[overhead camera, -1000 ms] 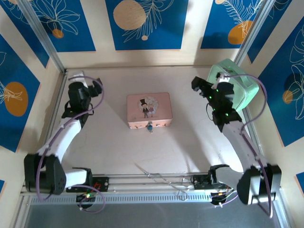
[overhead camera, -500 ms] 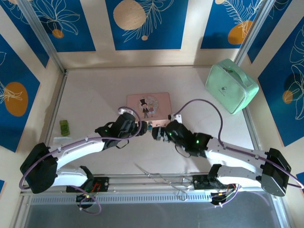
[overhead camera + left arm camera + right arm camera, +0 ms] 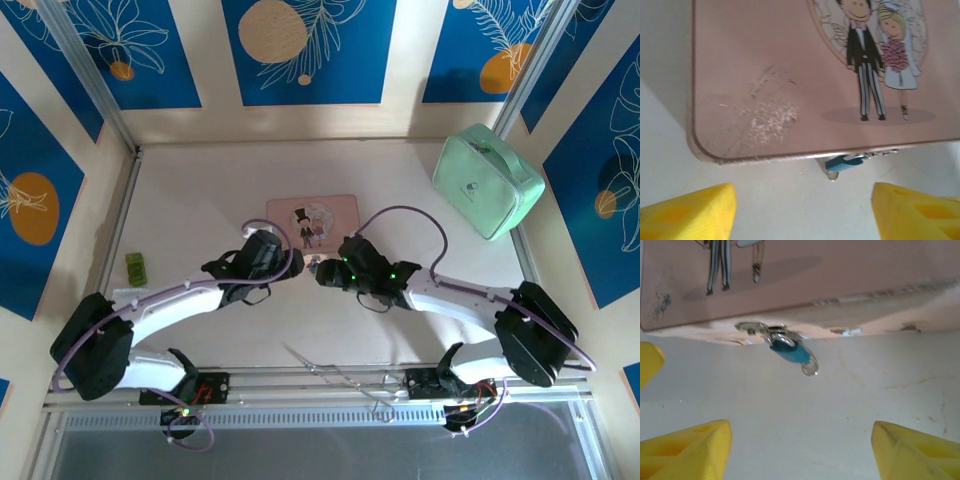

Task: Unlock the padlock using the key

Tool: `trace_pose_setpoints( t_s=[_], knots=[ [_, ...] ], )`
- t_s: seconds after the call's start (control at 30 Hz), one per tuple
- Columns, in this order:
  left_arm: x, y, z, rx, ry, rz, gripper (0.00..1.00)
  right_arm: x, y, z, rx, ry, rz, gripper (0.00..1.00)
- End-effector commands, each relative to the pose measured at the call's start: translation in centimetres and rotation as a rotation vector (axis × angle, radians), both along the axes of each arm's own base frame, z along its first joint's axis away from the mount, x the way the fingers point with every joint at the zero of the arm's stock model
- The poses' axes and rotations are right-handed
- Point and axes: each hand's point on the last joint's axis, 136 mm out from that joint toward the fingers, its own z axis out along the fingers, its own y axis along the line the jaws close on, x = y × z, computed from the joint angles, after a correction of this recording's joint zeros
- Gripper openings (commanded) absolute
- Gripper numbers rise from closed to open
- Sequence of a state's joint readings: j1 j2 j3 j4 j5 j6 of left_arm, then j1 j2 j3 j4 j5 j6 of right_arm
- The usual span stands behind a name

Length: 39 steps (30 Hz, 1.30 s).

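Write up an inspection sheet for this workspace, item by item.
Surface: pale table, faintly scuffed near the box.
Job's things: blue padlock hangs at the near edge of the pink tin box, with a silvery piece at its lower end, too small to identify.
Clutter: small green block at the left edge; mint case in the far right corner.
Grippers: left gripper and right gripper are both open, facing the padlock and apart from it.
Cables: purple cables loop along both arms, off the box.
Surroundings: blue leaf-print panels in a metal frame.
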<state>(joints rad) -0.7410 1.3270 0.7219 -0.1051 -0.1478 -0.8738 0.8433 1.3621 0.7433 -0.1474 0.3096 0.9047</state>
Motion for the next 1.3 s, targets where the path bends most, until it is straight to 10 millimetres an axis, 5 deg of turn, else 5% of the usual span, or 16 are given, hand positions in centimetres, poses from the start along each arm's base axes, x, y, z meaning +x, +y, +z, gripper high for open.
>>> trace_pose_setpoints(
  t_s=[0.0,0.2,0.37,0.6,0.83,1.27],
  knots=[
    [0.5,-0.7,0.3,-0.056,0.011,-0.010,0.67,-0.7,0.4,-0.8,-0.037,0.060,0.004,0.66],
    [0.9,0.4,0.0,-0.042,0.032,0.018,0.66,-1.0,3.0,0.1,-0.159,-0.193,0.100,0.82],
    [1.4,1.1,0.3,-0.036,0.027,0.029,0.66,-0.6,3.6,-0.7,0.018,-0.034,0.160,0.71],
    [1.9,0.8,0.5,-0.051,0.023,0.023,0.64,1.7,3.4,-0.7,0.032,-0.080,0.155,0.67],
    [1.7,0.2,0.8,-0.105,0.019,0.012,0.58,2.9,4.1,-2.7,-0.008,-0.061,0.142,0.65],
    [-0.4,2.7,0.8,-0.147,-0.050,0.088,0.51,4.8,4.5,-4.7,-0.218,-0.031,0.106,0.63]
  ],
)
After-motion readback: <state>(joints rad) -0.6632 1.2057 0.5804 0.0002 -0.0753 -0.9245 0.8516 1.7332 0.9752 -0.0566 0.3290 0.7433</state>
